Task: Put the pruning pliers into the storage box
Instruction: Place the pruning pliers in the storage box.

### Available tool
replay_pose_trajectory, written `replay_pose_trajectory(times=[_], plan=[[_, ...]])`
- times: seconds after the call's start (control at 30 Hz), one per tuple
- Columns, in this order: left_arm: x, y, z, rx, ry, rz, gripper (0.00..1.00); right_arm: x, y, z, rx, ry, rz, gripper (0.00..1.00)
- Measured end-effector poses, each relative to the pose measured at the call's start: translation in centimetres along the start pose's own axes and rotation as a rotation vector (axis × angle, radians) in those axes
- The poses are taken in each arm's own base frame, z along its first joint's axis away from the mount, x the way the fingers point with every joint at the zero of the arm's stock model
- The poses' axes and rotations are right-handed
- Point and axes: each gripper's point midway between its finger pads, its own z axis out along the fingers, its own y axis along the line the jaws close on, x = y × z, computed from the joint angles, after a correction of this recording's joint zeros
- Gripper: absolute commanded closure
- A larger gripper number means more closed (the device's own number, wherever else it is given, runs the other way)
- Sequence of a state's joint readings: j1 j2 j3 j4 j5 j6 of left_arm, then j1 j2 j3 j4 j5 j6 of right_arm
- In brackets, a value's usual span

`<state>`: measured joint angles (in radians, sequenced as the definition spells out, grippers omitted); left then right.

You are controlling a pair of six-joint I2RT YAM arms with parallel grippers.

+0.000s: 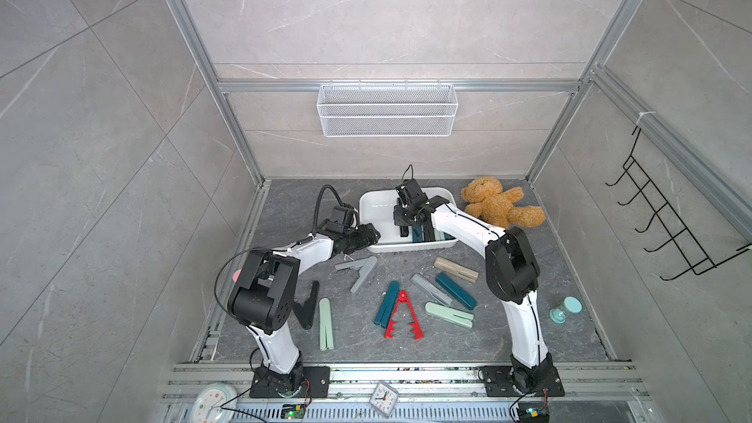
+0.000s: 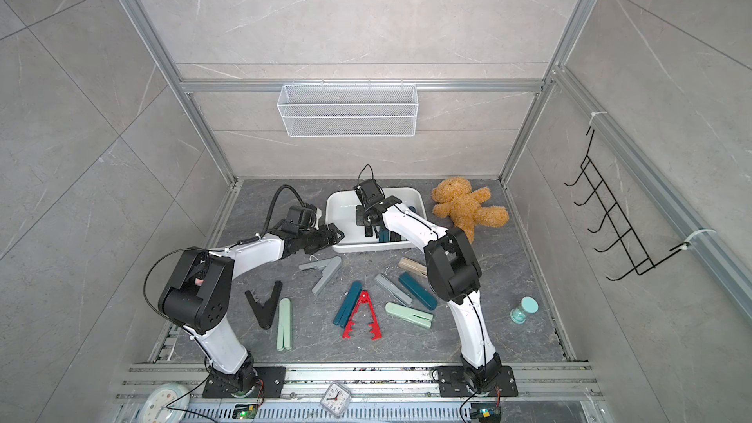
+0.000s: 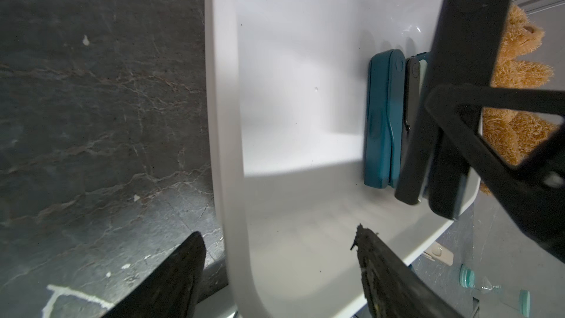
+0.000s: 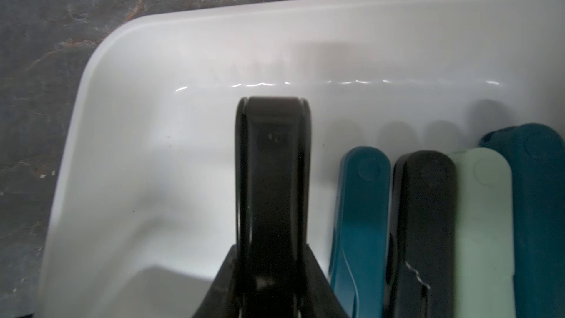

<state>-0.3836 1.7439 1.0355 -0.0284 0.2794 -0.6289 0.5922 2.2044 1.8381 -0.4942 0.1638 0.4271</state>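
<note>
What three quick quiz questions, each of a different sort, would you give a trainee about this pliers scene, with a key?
1. True or false: the right fingers hold black pruning pliers over the storage box.
2. Which pliers on the table are toothed? A red pliers; B beige; C mint.
3. Fill in: the brown ___ lies beside the box.
Key: 1 true; 2 A; 3 teddy bear.

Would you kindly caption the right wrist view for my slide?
Right gripper shut on black plastic pruning plier over white plastic storage box, beside four stored pliers.
</note>
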Motion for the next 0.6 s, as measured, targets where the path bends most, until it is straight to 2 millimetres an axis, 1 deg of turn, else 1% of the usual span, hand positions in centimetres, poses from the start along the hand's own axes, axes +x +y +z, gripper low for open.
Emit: replay_pose_trajectory(times=[0.17,0.3,0.43,0.6], plan=[[-1.4,-0.8,-1.6,-0.001,-0.065,0.02,0.13,0.9,-0.7,2.0,0.06,0.045,-0.025,0.73],[-2.4,-1.3,-2.8,-0.005,-0.111,0.037,0.12,1.5,-1.3,3.1,0.098,0.074,-0.034,0.72],[-2.5,-1.1,-2.9,-0.02,-0.122,0.044,0.12,1.8,-1.8,3.6,0.126,0.095,-0.038,0.71],[-1.7,-0.3,-2.8,-0.046,-0.1,0.038,0.12,1.9,-2.2,4.0,0.156,0.108,-0.044,0.68]])
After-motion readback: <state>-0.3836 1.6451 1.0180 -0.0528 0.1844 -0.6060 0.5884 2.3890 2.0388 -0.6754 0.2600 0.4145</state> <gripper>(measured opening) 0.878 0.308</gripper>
